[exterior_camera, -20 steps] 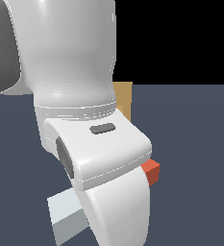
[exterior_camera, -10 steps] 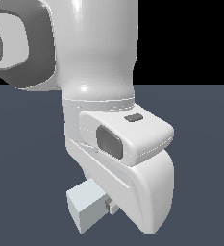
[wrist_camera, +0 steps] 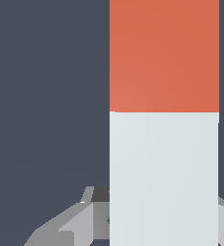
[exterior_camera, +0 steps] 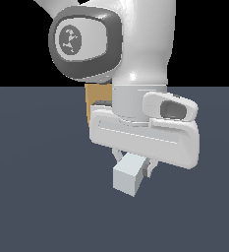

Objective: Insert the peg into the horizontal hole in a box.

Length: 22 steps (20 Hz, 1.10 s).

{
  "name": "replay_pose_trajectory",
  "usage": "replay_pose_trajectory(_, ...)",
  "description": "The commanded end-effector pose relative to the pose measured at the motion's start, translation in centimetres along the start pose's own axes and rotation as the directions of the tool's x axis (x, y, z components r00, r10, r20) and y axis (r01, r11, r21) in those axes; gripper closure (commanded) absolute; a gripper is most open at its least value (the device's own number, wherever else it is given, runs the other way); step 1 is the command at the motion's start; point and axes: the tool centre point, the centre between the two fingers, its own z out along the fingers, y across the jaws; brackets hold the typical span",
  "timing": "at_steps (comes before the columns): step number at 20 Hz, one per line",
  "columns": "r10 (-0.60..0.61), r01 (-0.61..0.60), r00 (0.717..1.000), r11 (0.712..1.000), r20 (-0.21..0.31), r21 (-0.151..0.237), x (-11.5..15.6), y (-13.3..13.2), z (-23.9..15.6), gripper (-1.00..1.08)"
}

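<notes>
My wrist view is mostly filled by the peg (wrist_camera: 164,125), its red-orange part meeting its white-grey part along a straight line. I see the gripper (wrist_camera: 164,218) closed on the white-grey part, a grey finger (wrist_camera: 77,226) showing on each side of it. Behind is plain dark slate floor (wrist_camera: 46,96).

A flat, dark slate-blue tabletop (exterior_camera: 32,197) spreads out beneath the gripper and on every side of it, plain and unmarked, with no pattern or seam showing. In the exterior view it runs back to a straight horizon line behind the gripper, above which lies a featureless black backdrop (exterior_camera: 17,39). In the wrist view the same dark blue surface (wrist_camera: 46,96) fills the background.
</notes>
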Motion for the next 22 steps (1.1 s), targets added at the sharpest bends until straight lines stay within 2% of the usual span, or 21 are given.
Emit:
replay_pose_trajectory(1, -0.110, 0.110, 0.994, 0.994, -0.001, -0.004, 2.7, 0.2, -0.7, 1.08)
replay_pose_trajectory(6, -0.310, 0.310, 0.951, 0.951, -0.001, -0.004, 7.5, -0.6, -1.6, 1.08)
replay_pose_trajectory(13, -0.542, 0.542, 0.840, 0.840, 0.000, -0.004, 13.1, -2.9, -2.7, 1.08)
replay_pose_trajectory(18, -0.644, 0.644, 0.765, 0.765, 0.000, -0.004, 15.6, -4.7, -3.2, 1.08)
replay_pose_trajectory(22, -0.687, 0.686, 0.727, 0.727, -0.001, -0.004, 16.6, -5.6, -3.4, 1.08)
